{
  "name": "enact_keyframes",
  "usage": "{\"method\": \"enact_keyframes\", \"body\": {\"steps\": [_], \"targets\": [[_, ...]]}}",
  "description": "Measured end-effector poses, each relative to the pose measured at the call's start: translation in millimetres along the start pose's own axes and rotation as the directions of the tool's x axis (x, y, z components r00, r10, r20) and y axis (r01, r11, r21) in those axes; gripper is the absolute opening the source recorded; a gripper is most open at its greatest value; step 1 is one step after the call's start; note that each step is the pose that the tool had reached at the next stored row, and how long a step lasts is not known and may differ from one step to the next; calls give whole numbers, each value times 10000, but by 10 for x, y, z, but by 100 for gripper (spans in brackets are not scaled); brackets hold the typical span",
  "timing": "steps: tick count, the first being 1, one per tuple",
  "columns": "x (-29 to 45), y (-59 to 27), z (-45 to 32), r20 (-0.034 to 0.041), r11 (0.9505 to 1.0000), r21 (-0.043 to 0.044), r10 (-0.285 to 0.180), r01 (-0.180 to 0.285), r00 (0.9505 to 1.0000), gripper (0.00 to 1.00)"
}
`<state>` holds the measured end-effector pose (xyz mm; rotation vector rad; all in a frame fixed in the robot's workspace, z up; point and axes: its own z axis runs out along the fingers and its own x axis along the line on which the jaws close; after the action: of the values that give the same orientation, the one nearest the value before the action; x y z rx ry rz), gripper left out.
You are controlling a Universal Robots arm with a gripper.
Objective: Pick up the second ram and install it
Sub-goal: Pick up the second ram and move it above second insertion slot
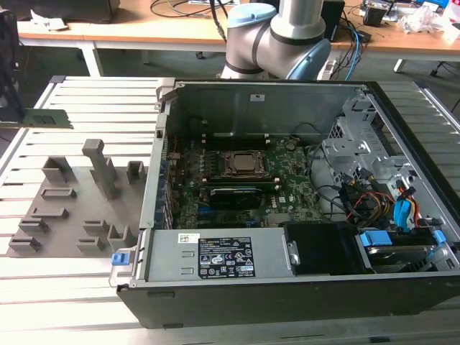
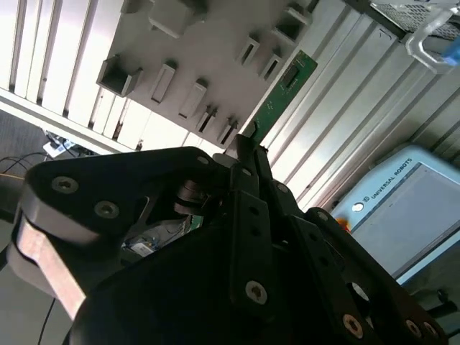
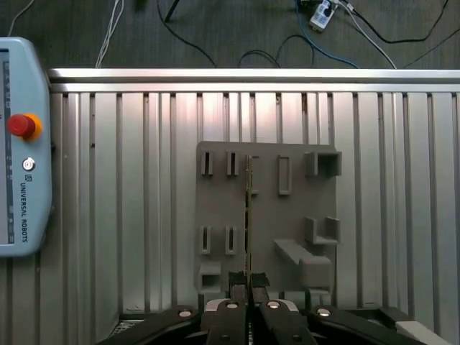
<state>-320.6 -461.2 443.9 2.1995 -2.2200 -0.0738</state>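
Slotted aluminium surface [image 1: 72, 302] carries a grey fixture plate [image 1: 72, 215] on the exterior view's left. An open computer case [image 1: 287, 302] sits just beside the plate, on its right. More desks and cables lie behind.

End effector [image 3: 249, 282] is pressed together on the second ram [image 3: 249, 215], pinching it near the middle. In the first wrist view the strip shows edge-on, running out from the fingertips [image 3: 237, 282] over the plate. The second wrist view shows its green face [image 2: 284, 93] sticking out past the end effector body.

In the exterior view the second ram [image 1: 44, 118] hangs level in the air near the left edge. It looks clear of the fixture blocks and is well apart from the case.

Progress: the pick-up part looks done, with the strip gripped and apparently out of its fixture slot. Install is not done, since the strip is nowhere near the motherboard [image 1: 287, 180]. One dark module [image 1: 233, 195] appears to sit just beside the processor socket [image 1: 241, 164]. Cannot tell which slot is free.
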Motion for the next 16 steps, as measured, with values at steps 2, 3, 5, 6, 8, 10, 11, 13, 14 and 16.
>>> {"method": "enact_keyframes", "body": {"steps": [2, 3, 5, 6, 8, 10, 11, 13, 14, 16], "targets": [[-2, -170, -7, 0, 10000, 0, -1, 1, 10000, 13], [-2, -218, -9, 1, 10000, 0, 1, -1, 10000, 13], [-4, -383, -17, 0, 10000, -1, 0, 0, 10000, 13], [-5, -440, -19, 0, 10000, -2, 0, 0, 10000, 13], [-5, -509, -22, 1, 10000, -1, -1, 1, 10000, 13], [-6, -577, -25, -1, 10000, -1, -1, 1, 10000, 13], [-6, -608, -27, -2, 10000, -2, 0, 0, 10000, 13], [-7, -658, -29, -3, 10000, -2, 0, 0, 10000, 13], [-7, -703, -31, -5, 10000, -2, 0, 0, 10000, 13], [-8, -814, -35, -8, 10000, -3, 0, 0, 10000, 13]]}}
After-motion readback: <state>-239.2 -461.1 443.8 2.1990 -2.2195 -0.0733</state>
